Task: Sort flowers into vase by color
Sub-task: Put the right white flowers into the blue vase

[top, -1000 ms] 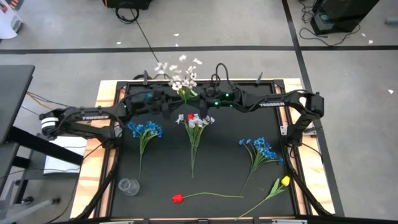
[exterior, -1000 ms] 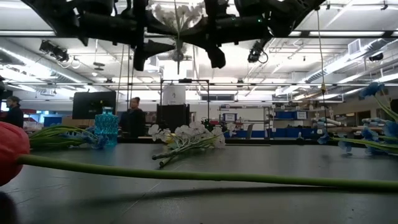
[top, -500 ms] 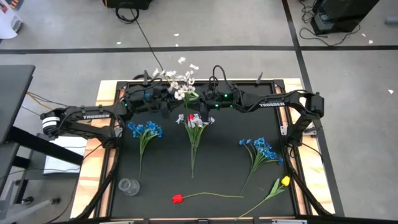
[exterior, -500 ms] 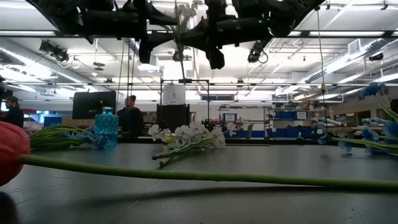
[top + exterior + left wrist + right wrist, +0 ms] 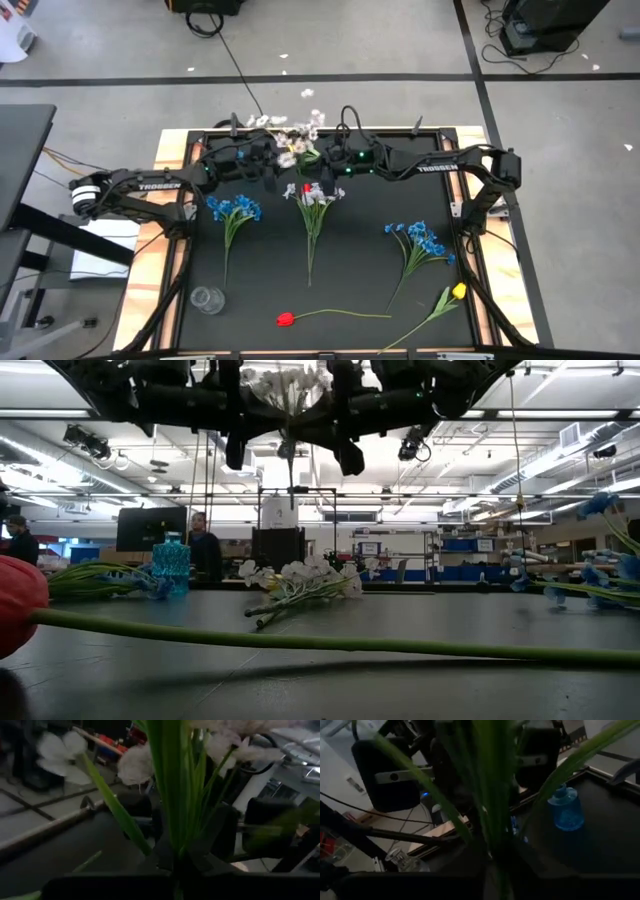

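A spray of small white flowers [image 5: 292,135] stands upright high over the table's far middle, with its blossoms [image 5: 285,385] on top. My left gripper [image 5: 280,162] reaches it from the left and is shut on its green stems. My right gripper [image 5: 320,165] meets it from the right, and the stems [image 5: 492,835] run down in front of its camera. Lying flat on the black table are a second white spray [image 5: 313,200], two blue sprays [image 5: 235,210] [image 5: 418,240], a red tulip [image 5: 285,320] and a yellow tulip [image 5: 458,292]. My left gripper pinches the bundle of green stems [image 5: 175,855] below the blossoms between its two fingers. It comes level from the table's left, across the stems. The spray is lifted clear of the table and upright, and its lower stem end [image 5: 289,448] hangs free below.
A clear glass vase [image 5: 207,299] stands near the front left corner. A blue vase [image 5: 172,565] stands at the left beside the blue spray, also seen in the right wrist view [image 5: 565,810]. People stand in the room beyond the far edge.
My left gripper has gone toward the table's far middle, up to the raised white spray, and has shut on its stems. The spray's blossoms have swung a little and stay high above the table.
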`<action>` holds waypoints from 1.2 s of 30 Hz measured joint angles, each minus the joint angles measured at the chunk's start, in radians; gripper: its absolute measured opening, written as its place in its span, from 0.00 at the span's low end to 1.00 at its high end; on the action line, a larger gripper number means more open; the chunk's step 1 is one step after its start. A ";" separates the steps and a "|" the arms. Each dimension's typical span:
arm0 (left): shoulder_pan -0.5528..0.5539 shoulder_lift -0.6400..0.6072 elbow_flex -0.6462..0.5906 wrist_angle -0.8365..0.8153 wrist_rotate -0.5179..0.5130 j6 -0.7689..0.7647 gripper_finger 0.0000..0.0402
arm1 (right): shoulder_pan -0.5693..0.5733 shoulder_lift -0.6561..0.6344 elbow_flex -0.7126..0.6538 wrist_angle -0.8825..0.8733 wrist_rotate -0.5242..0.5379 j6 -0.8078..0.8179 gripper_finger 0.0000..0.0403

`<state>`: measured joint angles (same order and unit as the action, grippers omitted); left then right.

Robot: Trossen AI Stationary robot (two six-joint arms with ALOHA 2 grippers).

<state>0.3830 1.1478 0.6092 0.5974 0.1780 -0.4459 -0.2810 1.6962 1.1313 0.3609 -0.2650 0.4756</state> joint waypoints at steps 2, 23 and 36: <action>0.016 -0.028 0.002 0.013 -0.013 0.031 0.03 | -0.001 -0.002 -0.001 -0.044 0.014 0.024 0.29; 0.231 -0.511 0.004 -0.594 -0.608 0.372 0.03 | -0.009 0.002 -0.004 -0.338 0.137 0.145 0.37; 0.313 -0.579 -0.020 -0.675 -0.613 0.394 0.03 | -0.033 0.002 -0.004 -0.333 0.119 0.097 0.37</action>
<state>0.6963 0.5688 0.5892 -0.0780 -0.4355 -0.0521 -0.3143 1.6981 1.1275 0.0282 -0.1460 0.5726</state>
